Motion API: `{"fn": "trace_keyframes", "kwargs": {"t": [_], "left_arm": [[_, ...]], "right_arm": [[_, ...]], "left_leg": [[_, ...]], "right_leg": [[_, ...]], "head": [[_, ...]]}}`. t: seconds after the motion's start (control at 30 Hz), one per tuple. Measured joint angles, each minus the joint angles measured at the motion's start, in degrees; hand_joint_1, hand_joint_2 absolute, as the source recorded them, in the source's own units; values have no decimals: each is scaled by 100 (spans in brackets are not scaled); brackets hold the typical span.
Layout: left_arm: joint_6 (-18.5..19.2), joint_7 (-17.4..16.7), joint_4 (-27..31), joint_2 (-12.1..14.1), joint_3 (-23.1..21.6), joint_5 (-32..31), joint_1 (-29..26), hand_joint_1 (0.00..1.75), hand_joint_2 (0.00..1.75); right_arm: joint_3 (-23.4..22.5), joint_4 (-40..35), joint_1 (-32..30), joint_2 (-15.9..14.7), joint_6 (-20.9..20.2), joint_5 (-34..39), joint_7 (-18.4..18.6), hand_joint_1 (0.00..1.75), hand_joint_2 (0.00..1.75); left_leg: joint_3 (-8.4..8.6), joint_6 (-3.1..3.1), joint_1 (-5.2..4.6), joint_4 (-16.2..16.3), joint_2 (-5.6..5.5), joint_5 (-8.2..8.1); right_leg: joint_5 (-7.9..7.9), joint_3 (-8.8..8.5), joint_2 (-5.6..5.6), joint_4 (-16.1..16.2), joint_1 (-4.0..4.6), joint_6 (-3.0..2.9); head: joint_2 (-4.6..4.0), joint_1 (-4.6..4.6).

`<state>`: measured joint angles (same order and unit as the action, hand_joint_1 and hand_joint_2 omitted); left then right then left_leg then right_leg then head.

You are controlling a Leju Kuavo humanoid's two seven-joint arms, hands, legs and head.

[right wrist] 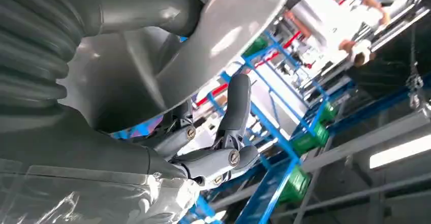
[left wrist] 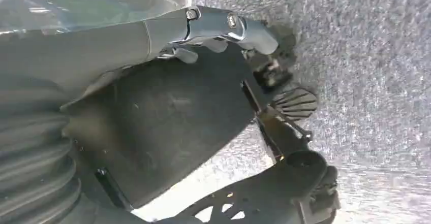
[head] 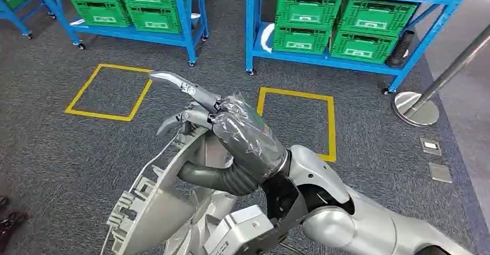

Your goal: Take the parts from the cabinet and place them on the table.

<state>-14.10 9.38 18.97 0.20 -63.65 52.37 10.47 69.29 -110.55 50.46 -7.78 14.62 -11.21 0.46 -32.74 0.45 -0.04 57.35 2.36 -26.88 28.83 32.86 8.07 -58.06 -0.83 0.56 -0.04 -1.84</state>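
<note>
Centre frame in the head view, the right hand [head: 231,133] grips a large silver moulded plastic part [head: 167,203]. The left hand's [left wrist: 152,36] state cannot be told.

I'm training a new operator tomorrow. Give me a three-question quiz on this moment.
1. True or false: the green crates sit on blue racks.
2. Which hand grips the grey part in the head view? A) left B) right
3. Fill in: the floor squares are outlined in ____ tape.
Key: 1 true; 2 B, the right hand; 3 yellow.
</note>
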Motion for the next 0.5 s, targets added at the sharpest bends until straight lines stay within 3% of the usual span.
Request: {"fn": "trace_keyframes", "kwargs": {"t": [0.03,0.07,0.1,0.13,0.17,0.2,0.27,0.3,0.33,0.37,0.4,0.47,0.5], "left_arm": [[-9,0,4,-13,2,0,15,0,175],[-7,-7,4,-9,2,2,19,0,175],[4,2,7,-20,2,-7,20,0,175],[26,28,7,-28,0,-15,12,0,175],[59,48,7,-33,0,-33,-1,0,175],[72,61,7,-31,-2,-55,-12,0,175],[76,92,7,-24,-7,-74,-31,0,175],[87,105,7,-26,-9,-81,-24,0,175],[92,111,9,-37,-11,-81,-22,0,175],[90,114,9,-42,-15,-81,-5,0,175],[90,122,11,-35,-28,-85,0,0,175],[90,129,15,-33,-35,-83,-17,0,175],[90,135,13,-16,-35,-79,-14,0,175]], "right_arm": [[0,-2,7,2,0,0,0,175,175],[-2,-22,20,-2,4,-4,-2,175,175],[2,-24,12,-9,4,-7,0,175,175],[9,-24,-1,-13,4,-15,2,175,175],[15,-24,-14,-18,4,-17,9,175,175],[20,-24,-27,-22,4,-20,17,175,175],[29,-28,-26,-22,4,-35,17,175,175],[28,-31,-23,-22,4,-37,17,175,175],[28,-31,-23,-22,4,-39,20,175,175],[35,-31,-22,-20,7,-50,24,175,175],[33,-39,-14,-20,9,-54,39,175,175],[31,-39,-13,-17,11,-61,55,175,175],[31,-42,-5,-7,11,-68,55,175,175]], "left_leg": [[-13,26,3,-2,-58,15],[-27,68,4,0,-132,32],[-37,89,1,0,-204,35],[-46,98,-7,3,-297,41],[-54,101,-15,12,-384,43],[-54,102,-21,20,-476,43],[-52,94,-23,56,-658,38],[-53,82,-23,78,-744,29],[-67,59,-7,100,-823,11],[-128,19,-39,138,-888,12],[-174,-25,5,137,-955,38],[-192,-102,50,98,-1092,71],[-203,-131,27,103,-1144,64]], "right_leg": [[107,36,-330,-137,-25,14],[327,197,-581,-487,-26,6],[548,414,-711,-945,-23,-1],[730,655,-771,-1429,-14,-2],[794,834,-781,-1762,-3,-9],[707,870,-783,-1797,4,-22],[223,611,-832,-1155,7,-67],[-54,387,-948,-641,4,-97],[-146,208,-1224,-237,-6,-138],[-104,169,-1398,-136,-37,-147],[-97,179,-1333,-119,-28,-127],[-100,171,-1216,-95,8,-159],[-124,139,-1128,-40,-51,-193]], "head": [[0,22],[0,61],[0,105],[0,129],[0,149],[0,155],[0,170],[0,177],[0,192],[0,170],[0,181],[0,181],[0,188]]}}
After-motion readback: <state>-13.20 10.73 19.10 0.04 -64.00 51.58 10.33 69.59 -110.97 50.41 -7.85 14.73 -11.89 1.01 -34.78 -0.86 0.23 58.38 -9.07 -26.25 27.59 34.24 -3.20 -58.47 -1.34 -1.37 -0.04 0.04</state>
